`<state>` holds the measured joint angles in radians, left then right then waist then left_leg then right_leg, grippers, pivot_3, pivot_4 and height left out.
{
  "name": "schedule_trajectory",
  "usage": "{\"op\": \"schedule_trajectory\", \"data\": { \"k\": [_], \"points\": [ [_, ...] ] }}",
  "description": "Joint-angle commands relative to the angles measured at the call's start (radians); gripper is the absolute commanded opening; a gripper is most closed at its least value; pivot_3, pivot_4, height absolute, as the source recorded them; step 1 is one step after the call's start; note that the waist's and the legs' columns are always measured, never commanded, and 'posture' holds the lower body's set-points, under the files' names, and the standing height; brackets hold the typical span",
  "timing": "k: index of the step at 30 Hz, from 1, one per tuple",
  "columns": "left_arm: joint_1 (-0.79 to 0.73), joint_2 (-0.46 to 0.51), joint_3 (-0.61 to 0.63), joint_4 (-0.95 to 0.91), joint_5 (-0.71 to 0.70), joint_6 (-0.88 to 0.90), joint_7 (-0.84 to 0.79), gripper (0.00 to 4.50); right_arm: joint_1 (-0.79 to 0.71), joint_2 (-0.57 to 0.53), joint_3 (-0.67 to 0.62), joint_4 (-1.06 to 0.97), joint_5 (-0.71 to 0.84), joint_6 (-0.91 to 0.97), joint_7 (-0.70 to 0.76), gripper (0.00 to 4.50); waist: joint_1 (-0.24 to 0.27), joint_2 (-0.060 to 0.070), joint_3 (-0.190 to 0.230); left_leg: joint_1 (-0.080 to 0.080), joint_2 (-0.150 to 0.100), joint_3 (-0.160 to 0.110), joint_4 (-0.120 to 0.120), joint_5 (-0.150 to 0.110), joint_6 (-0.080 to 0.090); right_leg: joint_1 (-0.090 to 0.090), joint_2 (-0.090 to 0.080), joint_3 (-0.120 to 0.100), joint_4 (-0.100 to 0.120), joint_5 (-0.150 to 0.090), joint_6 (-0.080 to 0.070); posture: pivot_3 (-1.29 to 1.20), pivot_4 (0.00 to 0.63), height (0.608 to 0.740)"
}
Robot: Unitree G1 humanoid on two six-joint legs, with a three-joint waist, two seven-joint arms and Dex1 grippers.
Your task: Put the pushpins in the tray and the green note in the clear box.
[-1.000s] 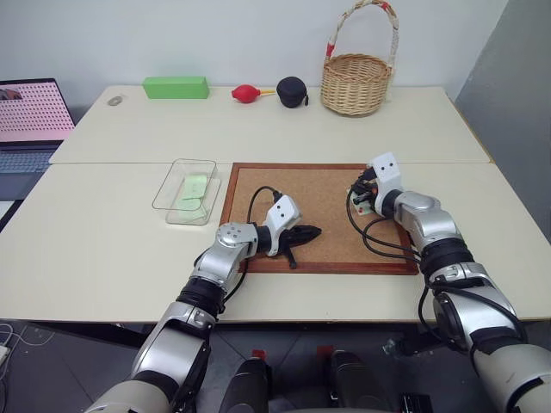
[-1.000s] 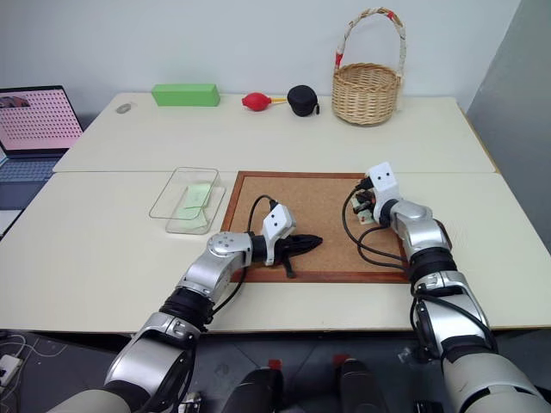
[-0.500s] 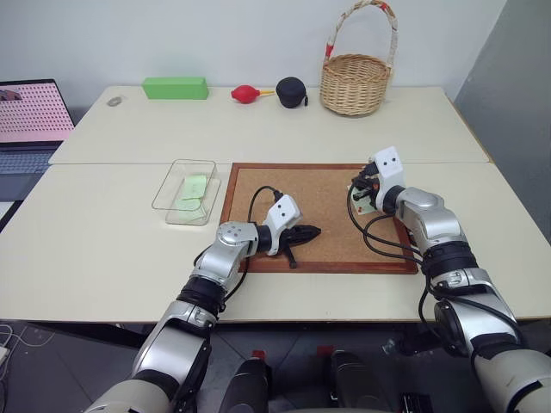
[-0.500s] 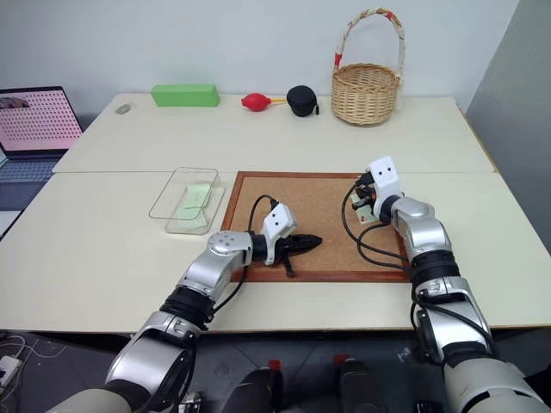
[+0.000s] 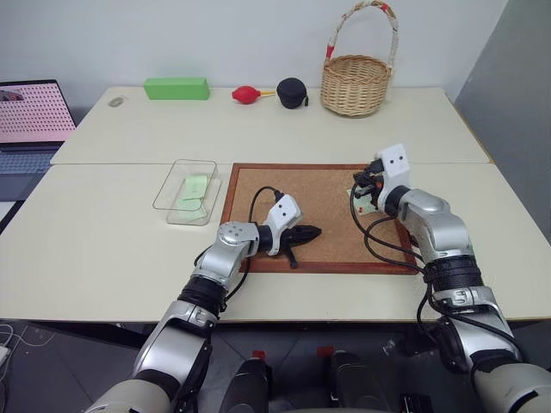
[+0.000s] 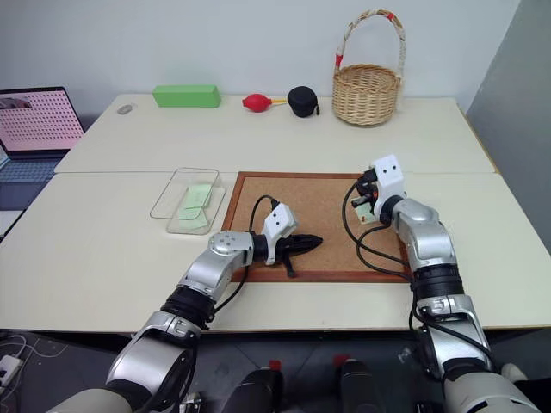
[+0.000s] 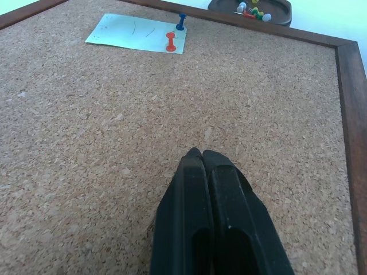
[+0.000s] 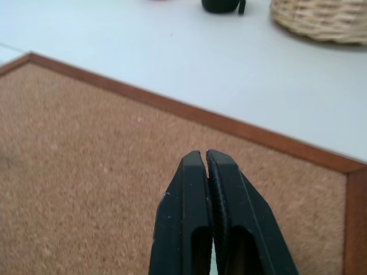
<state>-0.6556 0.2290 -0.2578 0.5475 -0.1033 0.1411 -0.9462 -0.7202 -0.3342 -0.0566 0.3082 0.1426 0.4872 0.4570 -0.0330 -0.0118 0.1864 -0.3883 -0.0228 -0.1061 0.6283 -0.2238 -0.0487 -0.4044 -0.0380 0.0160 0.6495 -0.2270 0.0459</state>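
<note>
The green note (image 7: 137,40) lies on the corkboard (image 5: 318,194), held by a red pushpin (image 7: 171,42) and a dark blue pushpin (image 7: 180,23). Just past the board's frame, the tray (image 7: 281,10) holds several coloured pins. In the head views the note (image 5: 366,206) peeks out under my right gripper (image 5: 359,183), which hovers above it, shut with nothing visible between its fingers (image 8: 221,172). My left gripper (image 5: 317,231) rests low over the board's near edge, shut and empty. The clear box (image 5: 168,200) stands left of the board with a pale green slip (image 5: 195,188) inside.
Along the table's far side stand a wicker basket (image 5: 355,82), a black pouch (image 5: 292,91), a red blower (image 5: 245,93) and a bright green block (image 5: 176,88). A laptop (image 5: 30,120) sits at the far left.
My right gripper has risen a little above the note and drawn slightly back. The left arm has stayed where it was.
</note>
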Motion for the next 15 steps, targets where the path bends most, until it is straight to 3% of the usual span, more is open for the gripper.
{"op": "schedule_trajectory", "data": {
  "k": [1, 8, 15],
  "points": [
    [0.036, 0.0, -0.037, 0.046, 0.046, 0.037, 0.003, 0.0, 0.023, -0.045, -0.041, -0.13, 0.031, 0.046, 0.004, 0.06, 0.0, 0.0, 0.0, 0.0, 0.0, 0.0, 0.0, 0.0, 0.0, 0.0, 0.0, 0.0, 0.0, 0.0, 0.0, 0.0, 0.15, 0.74],
    [0.038, 0.0, -0.038, 0.044, 0.047, 0.034, 0.001, 0.0, 0.175, -0.183, -0.115, -0.331, 0.079, 0.196, 0.042, 0.06, 0.004, 0.0, -0.001, -0.001, 0.0, 0.0, 0.0, 0.0, 0.0, 0.0, 0.0, 0.0, -0.002, 0.0, 0.0, 0.0, 0.15, 0.74],
    [0.037, -0.002, -0.044, 0.044, 0.051, 0.022, -0.005, 0.0, 0.419, -0.301, -0.184, -0.503, 0.104, 0.326, 0.061, 0.06, 0.004, 0.001, -0.003, -0.002, 0.0, 0.0, 0.0, 0.0, 0.0, 0.0, 0.0, 0.0, -0.002, 0.0, 0.0, 0.0, 0.15, 0.74]
  ]
}}
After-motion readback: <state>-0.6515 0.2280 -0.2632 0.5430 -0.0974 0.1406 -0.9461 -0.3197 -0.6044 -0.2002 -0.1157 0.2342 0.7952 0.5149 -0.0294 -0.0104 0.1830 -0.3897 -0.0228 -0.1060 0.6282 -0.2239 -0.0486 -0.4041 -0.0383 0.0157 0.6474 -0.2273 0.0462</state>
